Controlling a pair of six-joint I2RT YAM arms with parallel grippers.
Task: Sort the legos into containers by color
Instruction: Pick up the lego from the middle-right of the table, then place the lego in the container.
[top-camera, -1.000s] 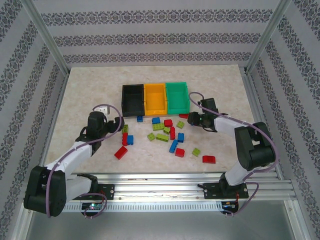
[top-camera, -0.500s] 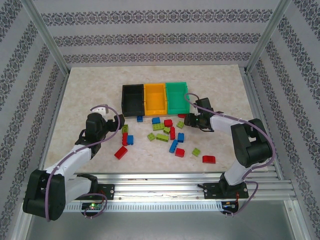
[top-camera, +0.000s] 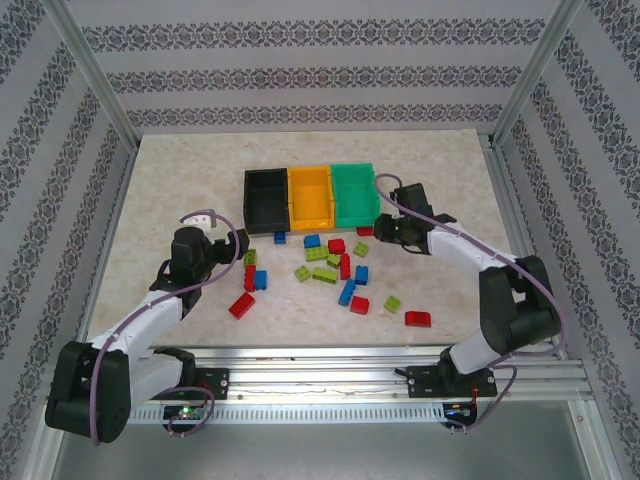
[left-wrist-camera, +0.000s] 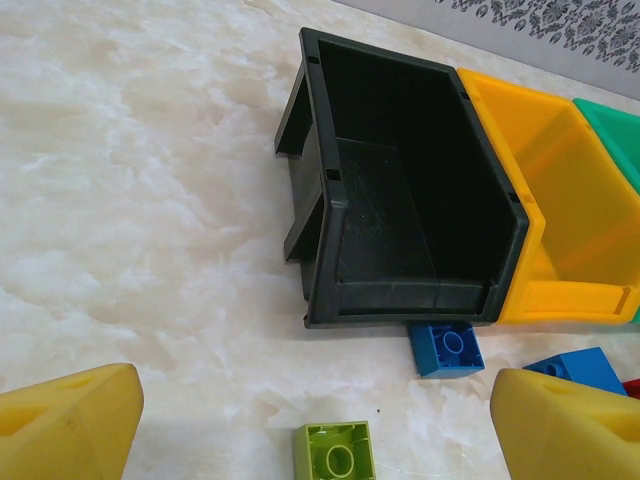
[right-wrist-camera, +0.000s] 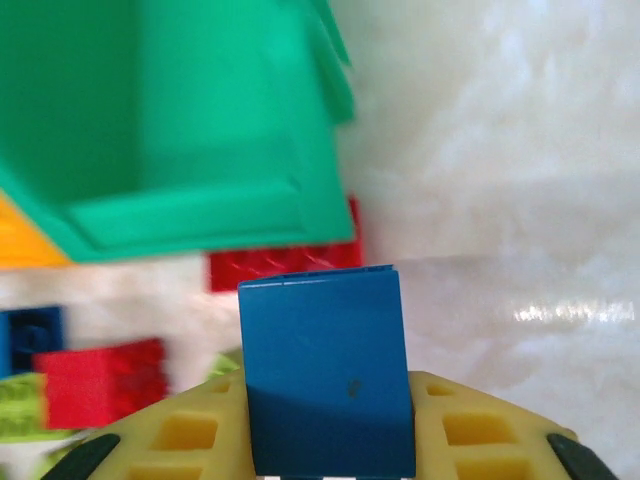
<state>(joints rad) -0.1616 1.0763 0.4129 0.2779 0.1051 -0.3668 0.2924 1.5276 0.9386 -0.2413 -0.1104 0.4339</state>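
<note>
The black bin (top-camera: 265, 197), orange-yellow bin (top-camera: 310, 195) and green bin (top-camera: 354, 193) stand joined in a row at mid-table. Several red, blue and lime legos (top-camera: 323, 274) lie scattered in front of them. My right gripper (top-camera: 385, 228) hovers by the green bin's front right corner, shut on a blue brick (right-wrist-camera: 325, 370). Under it lie the green bin (right-wrist-camera: 190, 130) and a red brick (right-wrist-camera: 285, 265) against its front wall. My left gripper (left-wrist-camera: 315, 400) stands open in front of the black bin (left-wrist-camera: 325, 190), above a lime brick (left-wrist-camera: 335, 455), with a blue brick (left-wrist-camera: 447, 348) at the bin's front edge.
Further loose bricks: a red one (top-camera: 241, 306) and a blue one (top-camera: 260, 279) near the left arm, and a red one (top-camera: 418, 319) at the front right. Metal frame posts (top-camera: 95, 80) ring the table. Bare marble (top-camera: 170, 190) lies left of the bins.
My right gripper has closed on the blue brick and lifted a little, still by the green bin's front right corner. The left arm has barely shifted.
</note>
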